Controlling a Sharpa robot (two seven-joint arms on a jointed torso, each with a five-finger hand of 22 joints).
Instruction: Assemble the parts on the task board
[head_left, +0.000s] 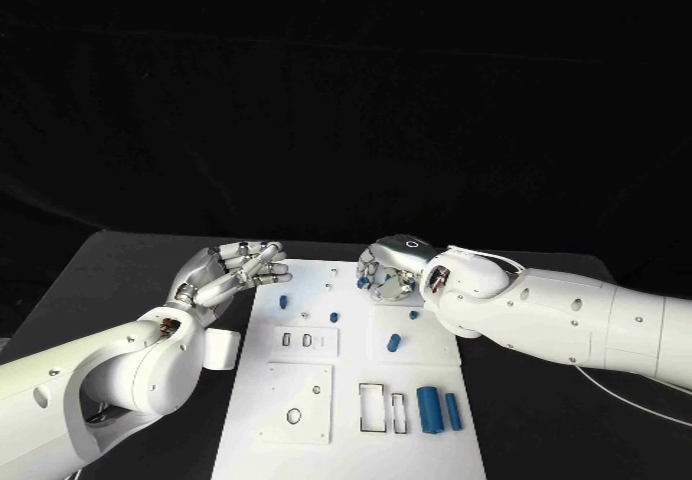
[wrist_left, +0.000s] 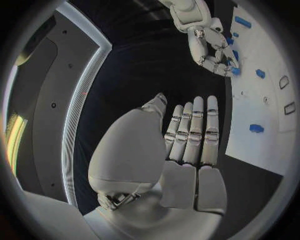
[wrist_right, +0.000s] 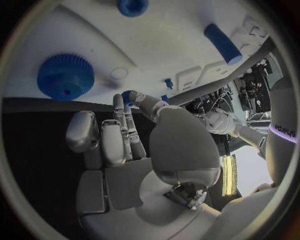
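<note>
Two blue plastic pegs lie nearest, side by side on the near right part of the white task board (head_left: 361, 450): a thick blue cylindrical peg (head_left: 430, 405) and a slimmer blue peg (head_left: 453, 411) just beside it. A short blue pin (head_left: 394, 343) lies farther up the board, and another blue pin (head_left: 284, 300) lies near its far left edge.

These parts look like hard, smooth plastic, so I judge them light and stiff, not fragile, but apt to roll or slip. The pegs are best pinched across the middle of their length, between the thumb and a finger pad, so they do not pivot.

At the far end of the board a blue toothed gear (wrist_right: 65, 76) sits flat on the white surface. Near it the right hand (head_left: 387, 272) arches over the board, its thumb and fingertips (wrist_right: 122, 102) drawn together at a small blue part (wrist_right: 129, 94). Whether they grip the part or only touch it I cannot tell.

Over the far left corner of the board the left hand (head_left: 238, 270) hovers. Its fingers (wrist_left: 195, 125) lie stretched side by side, the thumb stands off, and the palm holds nothing.

Beneath everything is the black tabletop (head_left: 130, 290).
</note>
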